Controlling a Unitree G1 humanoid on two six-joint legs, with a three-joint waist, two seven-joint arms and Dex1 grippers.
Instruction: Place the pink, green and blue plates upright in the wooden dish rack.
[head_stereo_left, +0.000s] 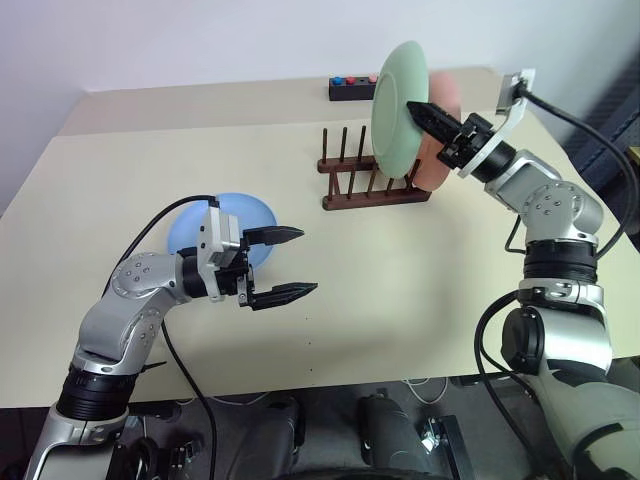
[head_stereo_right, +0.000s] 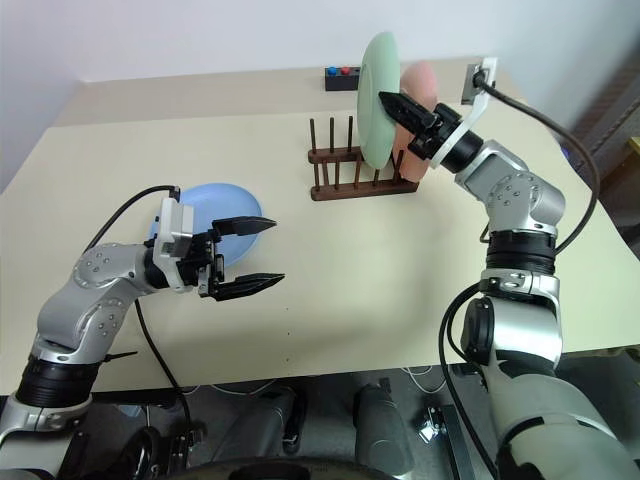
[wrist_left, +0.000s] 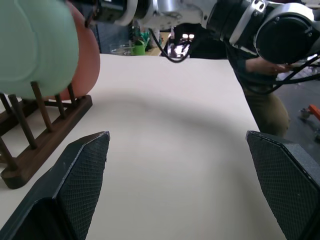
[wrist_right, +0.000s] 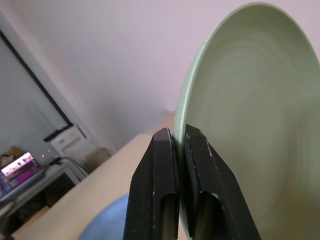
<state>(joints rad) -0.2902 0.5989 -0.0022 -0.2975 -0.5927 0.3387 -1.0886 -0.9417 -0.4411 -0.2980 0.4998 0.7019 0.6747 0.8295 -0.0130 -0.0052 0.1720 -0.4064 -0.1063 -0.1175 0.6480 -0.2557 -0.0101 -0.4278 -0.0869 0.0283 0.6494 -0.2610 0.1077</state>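
Two black-fingered pincers were over the wide cream tabletop (head_stereo_left: 420, 300). The left pincer (head_stereo_left: 285, 264) was on the near left side. Its two fingers stood far apart, and nothing was between them. It pointed sideways, toward the right. Just behind it, the round light blue plastic plate (head_stereo_left: 190, 228) lay flat on the table, partly hidden by the wrist. The pincer was not touching that plate.

Farther back and to the right of the left pincer stood the small dark brown wooden dish rack (head_stereo_left: 372, 180) with its thin pegs sticking up. The left wrist view showed the rack's pegs (wrist_left: 39, 107) with two plates above them.

The round pale mint green plastic plate (head_stereo_left: 400, 105) stood on its edge over the rack. Its bottom edge was down among the pegs. I could not tell if it sat on the rails. The right pincer (head_stereo_left: 418, 111) had its fingers pressed together on the rim of this green plate. In the right wrist view the two fingers (wrist_right: 165, 195) pinched the plate's thin edge (wrist_right: 235, 130).

Right behind the green plate, on the side of the right pincer's wrist, the round salmon pink plastic plate (head_stereo_left: 444, 105) stood upright in the rack. Most of it was hidden.

Beyond the rack, at the far edge of the table, sat a small black box with coloured buttons (head_stereo_left: 352, 86).
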